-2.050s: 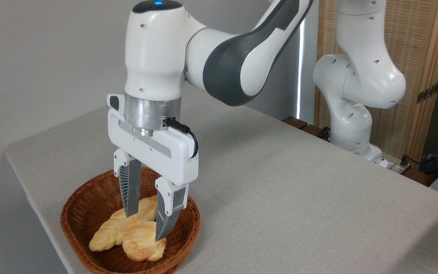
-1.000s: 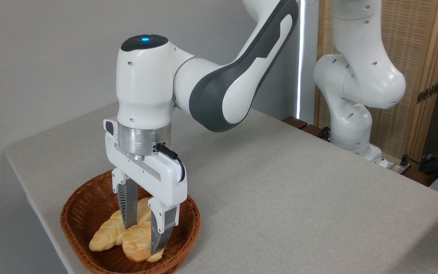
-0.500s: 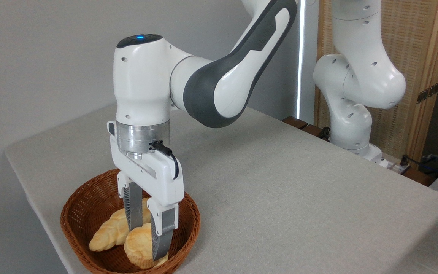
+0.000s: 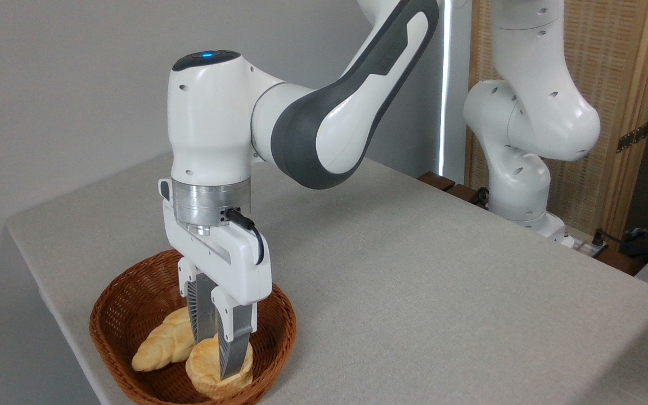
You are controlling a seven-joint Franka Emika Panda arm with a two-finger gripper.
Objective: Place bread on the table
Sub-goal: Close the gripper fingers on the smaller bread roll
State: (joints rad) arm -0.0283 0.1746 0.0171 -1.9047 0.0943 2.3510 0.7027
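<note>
My gripper (image 4: 215, 360) reaches straight down into the wicker basket (image 4: 127, 306), and its fingers are pinched in on the bread (image 4: 207, 376), the stubby golden bun lying at the front of the basket's floor. One ribbed finger crosses the bun's face; the other sits close behind it. The bun is inside the basket, not on the table (image 4: 414, 281).

Just to the left of the bun, touching it or nearly so, lies the longer braided loaf (image 4: 161, 343), its far end hidden behind my fingers. The basket's woven wall rises around both breads on every side.

The basket stands near the front left corner of the table, a wide plain grey surface. Beyond the table from the basket are a bare grey wall and, at the far right, a wooden woven screen (image 4: 622, 84) behind my arm's base.
</note>
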